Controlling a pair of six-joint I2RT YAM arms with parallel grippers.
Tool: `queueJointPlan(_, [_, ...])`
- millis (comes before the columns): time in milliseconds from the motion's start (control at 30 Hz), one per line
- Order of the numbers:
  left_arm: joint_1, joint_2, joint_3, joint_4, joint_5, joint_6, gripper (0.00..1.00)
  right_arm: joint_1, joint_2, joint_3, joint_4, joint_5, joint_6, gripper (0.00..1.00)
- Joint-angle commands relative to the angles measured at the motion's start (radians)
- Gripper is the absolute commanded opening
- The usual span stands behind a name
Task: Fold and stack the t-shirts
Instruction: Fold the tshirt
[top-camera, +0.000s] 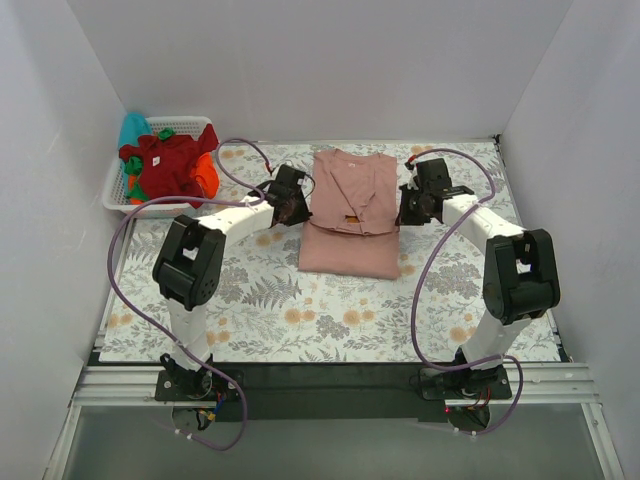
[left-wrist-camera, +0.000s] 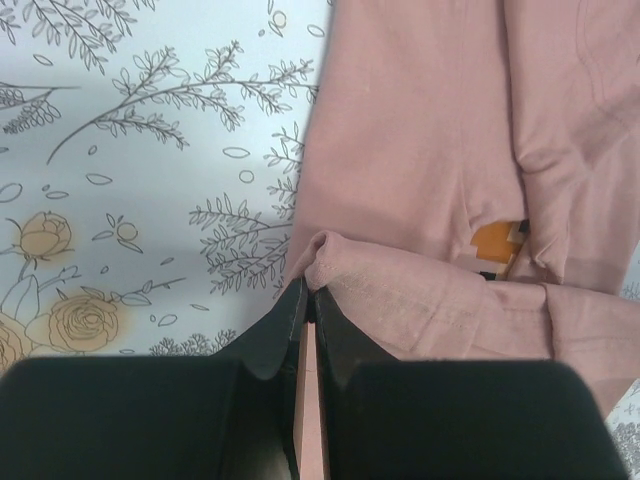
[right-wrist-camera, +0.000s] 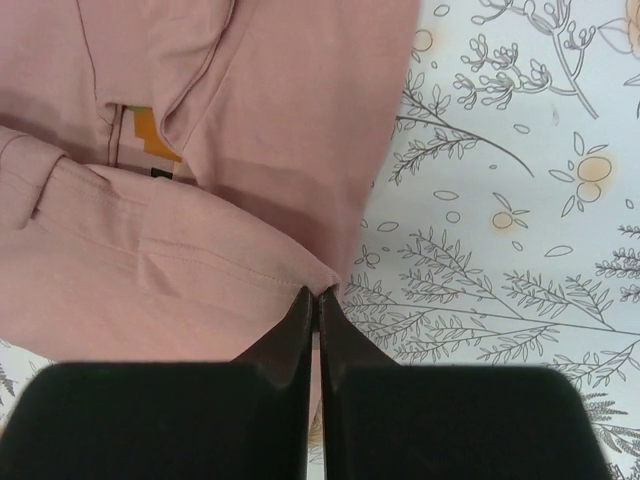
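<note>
A floral table cloth (top-camera: 330, 320) covers the table from nine o'clock to three o'clock in the overhead view. It is white, printed with grey fern sprays and leafy twigs among pale orange blooms. The wrist views show the same print close up, with roses at eight o'clock and thin branches at eleven. A white slatted plastic basket (top-camera: 113, 190) sits at ten o'clock, at the cloth's far left corner. Plain white walls (top-camera: 330, 60) close in the far side and both flanks. At six o'clock a black strip (top-camera: 330, 375) borders the cloth, with a metal rail (top-camera: 330, 396) just beyond it.
</note>
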Motion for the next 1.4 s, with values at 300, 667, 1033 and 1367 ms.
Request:
queueJointPlan(300, [0.041,0.054,0.005,0.09,0.024,0.003,0.0,-0.041,0.052,-0.007,0.113,-0.015,-0.011,0.01])
queueJointPlan(667, [0.046,0.086,0.005,0.124,0.039,0.044,0.11,-0.043,0.097,0.006,0.144,-0.032,-0.02,0.03])
queueJointPlan(1033, [0.015,-0.162,-0.102,0.086,0.01,0.012,0.68,0.069,-0.069,-0.022,0.138,-0.015,-0.053,0.31])
queueJointPlan(1367, [-0.124,-0.222,-0.267,0.067,0.053,-0.083,0.4,0.272,-0.046,-0.076,0.175,0.057,-0.01,0.22])
